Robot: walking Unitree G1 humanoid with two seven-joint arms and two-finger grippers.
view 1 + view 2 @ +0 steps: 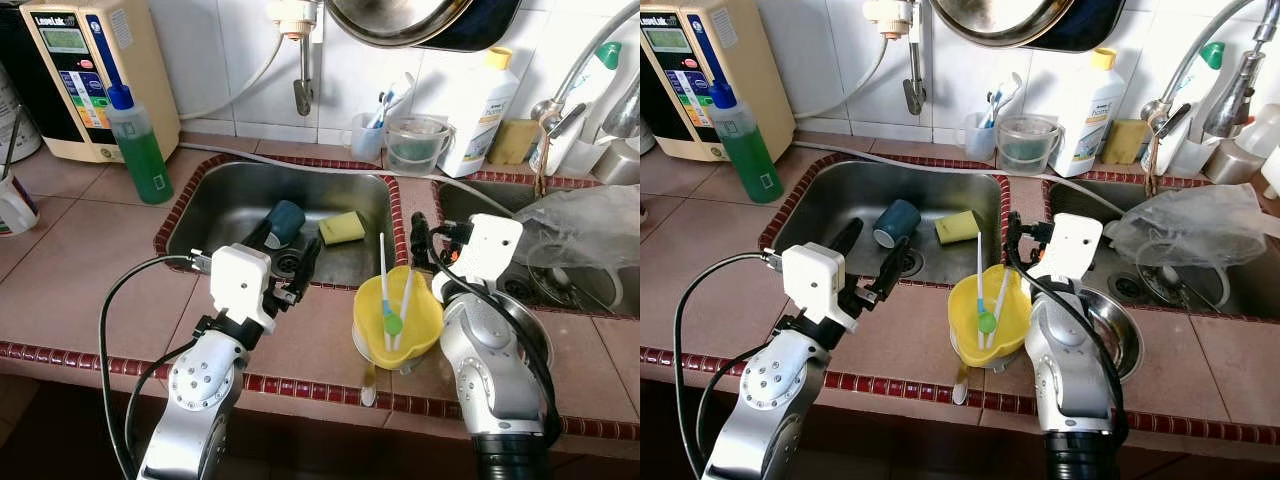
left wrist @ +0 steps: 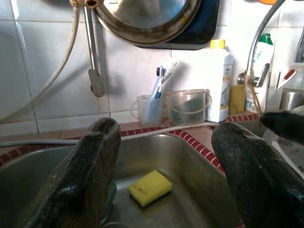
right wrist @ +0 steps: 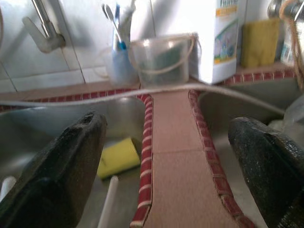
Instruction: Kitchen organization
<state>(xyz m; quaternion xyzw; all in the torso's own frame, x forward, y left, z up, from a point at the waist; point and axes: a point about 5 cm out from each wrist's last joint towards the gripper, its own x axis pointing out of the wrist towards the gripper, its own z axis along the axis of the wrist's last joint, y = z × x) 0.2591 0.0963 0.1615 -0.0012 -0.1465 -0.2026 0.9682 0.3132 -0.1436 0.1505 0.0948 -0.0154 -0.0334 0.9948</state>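
Observation:
My left gripper (image 1: 290, 252) is open at the front rim of the left sink (image 1: 215, 205). Just beyond its fingers, in the sink, lie a dark blue cup (image 1: 285, 220) on its side and a yellow sponge (image 2: 149, 187). My right gripper (image 3: 166, 127) is open wide over the tiled divider (image 3: 175, 142) between the two sinks. A yellow plastic bowl (image 1: 420, 320) stands on the counter between my arms. It holds a white stick and a white utensil with a green end (image 1: 393, 322).
A green soap bottle (image 1: 140, 150) and a water machine (image 1: 90, 70) stand at the back left. A toothbrush cup (image 1: 368, 135), a clear jug (image 1: 415, 143) and a white bottle (image 1: 480, 110) line the wall. A steel bowl (image 1: 1125, 345) sits by my right arm. A plastic bag (image 1: 580, 225) lies in the right sink.

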